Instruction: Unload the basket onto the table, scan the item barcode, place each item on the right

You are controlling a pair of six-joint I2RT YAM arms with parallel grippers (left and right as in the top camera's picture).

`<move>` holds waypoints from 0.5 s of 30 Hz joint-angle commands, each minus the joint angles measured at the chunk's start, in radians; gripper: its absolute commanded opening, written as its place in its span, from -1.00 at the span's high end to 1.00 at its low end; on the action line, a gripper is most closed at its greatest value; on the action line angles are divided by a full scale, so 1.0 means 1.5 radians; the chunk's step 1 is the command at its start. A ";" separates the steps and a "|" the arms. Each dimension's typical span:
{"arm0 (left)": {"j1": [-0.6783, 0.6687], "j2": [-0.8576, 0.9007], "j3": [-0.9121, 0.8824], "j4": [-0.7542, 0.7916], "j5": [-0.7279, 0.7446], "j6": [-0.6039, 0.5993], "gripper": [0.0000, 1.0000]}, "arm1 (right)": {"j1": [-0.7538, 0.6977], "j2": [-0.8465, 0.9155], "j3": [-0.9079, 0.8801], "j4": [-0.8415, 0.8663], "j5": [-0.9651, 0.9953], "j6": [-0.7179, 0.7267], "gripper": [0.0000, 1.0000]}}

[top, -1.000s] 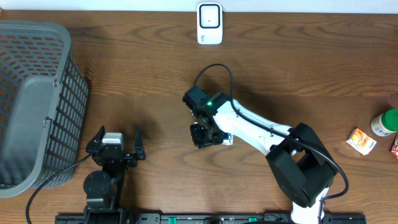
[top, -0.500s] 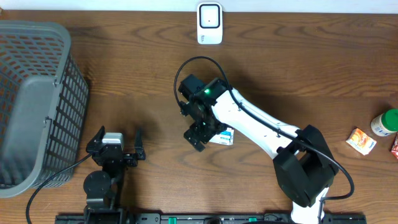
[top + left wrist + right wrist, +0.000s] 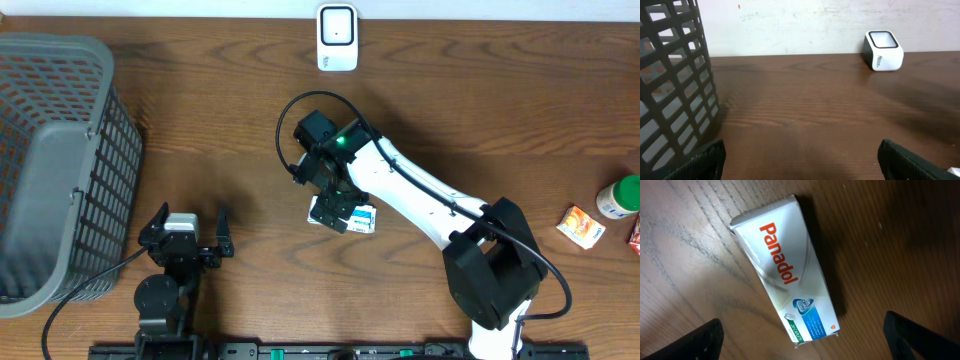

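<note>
The item, a white Panadol box (image 3: pixel 785 285), lies flat on the wooden table with its printed face up; no barcode shows. My right gripper (image 3: pixel 807 337) hangs open right above it, one finger on each side of the box's blue-green end, not touching it. From overhead the box (image 3: pixel 362 218) peeks out from under the right gripper (image 3: pixel 330 208) near the table's middle. The white barcode scanner (image 3: pixel 337 38) stands at the far edge, and it shows as well in the left wrist view (image 3: pixel 883 50). My left gripper (image 3: pixel 190 230) rests open at the near left, holding nothing (image 3: pixel 800 160).
A large grey mesh basket (image 3: pixel 50 170) fills the left side, close to the left gripper (image 3: pixel 670 90). At the right edge stand a green-capped bottle (image 3: pixel 620 197), an orange packet (image 3: pixel 581 226) and a red item (image 3: pixel 636 235).
My right gripper has opened and let go of the box, which now lies on the table. The right arm shifted slightly. The left arm has not moved.
</note>
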 commanded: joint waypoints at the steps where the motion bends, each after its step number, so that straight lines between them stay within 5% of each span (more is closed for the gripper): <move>1: -0.001 -0.001 -0.006 -0.028 0.011 -0.003 -0.93 | -0.002 0.013 0.002 0.000 -0.013 -0.038 -0.94; 8: -0.001 -0.001 -0.006 -0.028 0.011 -0.003 -0.92 | -0.017 0.050 -0.007 0.006 -0.052 -0.081 -0.91; 15: -0.001 -0.001 -0.006 -0.028 0.011 -0.003 -0.92 | -0.020 0.082 -0.007 0.017 -0.090 -0.124 -0.68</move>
